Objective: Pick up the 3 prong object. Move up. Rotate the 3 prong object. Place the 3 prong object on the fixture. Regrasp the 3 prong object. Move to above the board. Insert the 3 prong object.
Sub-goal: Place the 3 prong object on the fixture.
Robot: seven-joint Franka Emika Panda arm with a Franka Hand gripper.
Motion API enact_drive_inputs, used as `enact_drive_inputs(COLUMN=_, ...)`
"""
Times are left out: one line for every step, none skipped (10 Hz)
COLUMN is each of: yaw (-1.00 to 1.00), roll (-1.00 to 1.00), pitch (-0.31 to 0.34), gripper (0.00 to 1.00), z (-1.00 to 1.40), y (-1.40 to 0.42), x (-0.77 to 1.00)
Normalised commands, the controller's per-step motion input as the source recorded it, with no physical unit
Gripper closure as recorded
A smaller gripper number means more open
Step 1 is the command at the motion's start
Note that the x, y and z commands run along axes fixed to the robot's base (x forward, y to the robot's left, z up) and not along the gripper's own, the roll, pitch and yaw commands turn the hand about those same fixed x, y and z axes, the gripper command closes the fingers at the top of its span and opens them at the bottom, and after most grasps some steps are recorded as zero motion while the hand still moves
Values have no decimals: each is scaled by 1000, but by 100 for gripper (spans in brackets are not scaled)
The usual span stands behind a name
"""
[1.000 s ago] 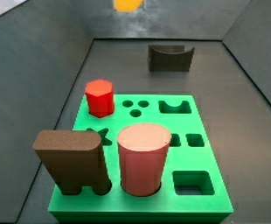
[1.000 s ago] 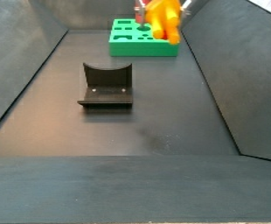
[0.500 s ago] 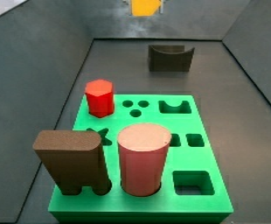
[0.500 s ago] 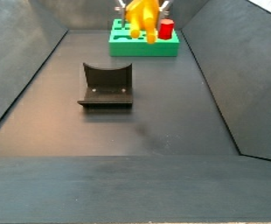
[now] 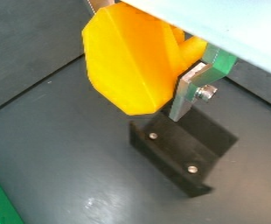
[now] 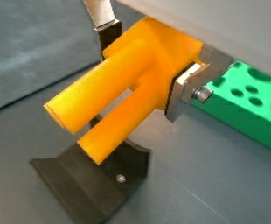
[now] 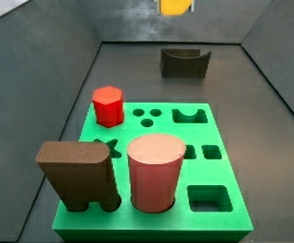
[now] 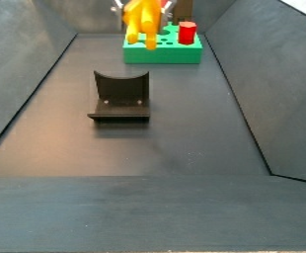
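The gripper (image 6: 138, 57) hangs above the fixture (image 8: 120, 97), its fingers (image 6: 187, 89) clamped on the 3 prong object (image 6: 124, 87), which is lifted clear of the floor. In a side view the yellow piece sits high over the fixture, with the board (image 7: 175, 133) nearer the camera. The board carries a red peg (image 7: 108, 105), a brown block (image 7: 74, 173) and a pink cylinder (image 7: 155, 173).
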Motion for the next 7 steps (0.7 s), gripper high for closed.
enact_drive_inputs(yaw=-1, roll=-1000, pitch=91, gripper=100, z=119, y=297, x=625)
enact_drive_inputs(yaw=-8, roll=-1000, pitch=95, gripper=100, z=59, y=198, x=566)
enact_drive_inputs(yaw=-20, roll=-1000, pitch=110, gripper=100, z=24, y=110, x=455)
enact_drive_inputs(yaw=-34, roll=-1000, pitch=127, gripper=100, z=22, y=86, x=365)
enact_drive_inputs(yaw=-59, roll=-1000, pitch=145, gripper=100, z=1, y=61, x=246)
enact_drive_inputs(yaw=-74, roll=-1000, pitch=153, gripper=100, z=-3, y=57, x=188)
enact_drive_inputs(yaw=-103, roll=-896, pitch=145, gripper=100, z=-1, y=52, x=83)
